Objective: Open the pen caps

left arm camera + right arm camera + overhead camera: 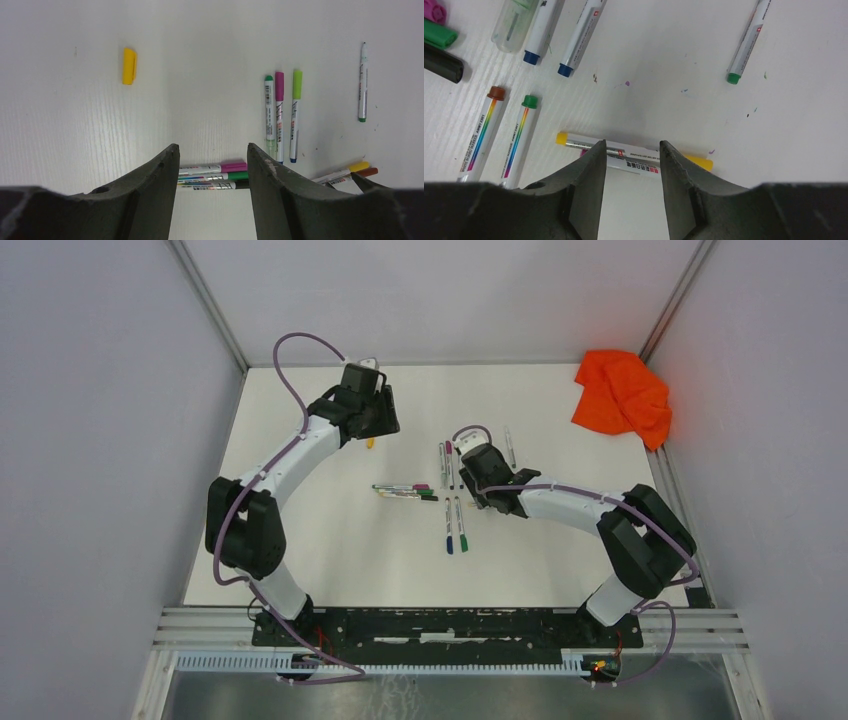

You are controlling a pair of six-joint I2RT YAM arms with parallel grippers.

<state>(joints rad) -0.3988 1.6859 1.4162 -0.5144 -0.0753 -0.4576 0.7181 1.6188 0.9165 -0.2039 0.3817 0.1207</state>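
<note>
- One left gripper (212, 150) is being held over the table (330, 560) toward its far edge, left of the middle. Its jaws are being kept moderately apart with nothing between them.
- One loose yellow cap (129, 66) is being left lying alone near that gripper, well apart from every pen.
- Three capped pens (207, 176) are being kept side by side at the table's middle, lying crosswise. One magenta cap (234, 167), one green cap (238, 175) and one black cap (241, 184) are being worn.
- Three upright pens (279, 125) are being kept just to the right, pointing at the far edge. One second magenta cap (279, 85) and one lime cap (297, 81) are being worn; the third shows only a small green end.
- Two lower pens (450, 528) are being kept side by side, closer to the near edge.
- One right gripper (631, 145) is being held with jaws partly apart, gripping nothing, over one crosswise pen (634, 166) bearing one fitted yellow cap (700, 163).
- One lone pen (510, 445) is being left farther right.
- One orange cloth (622, 395) is being left crumpled at the far right corner.
</note>
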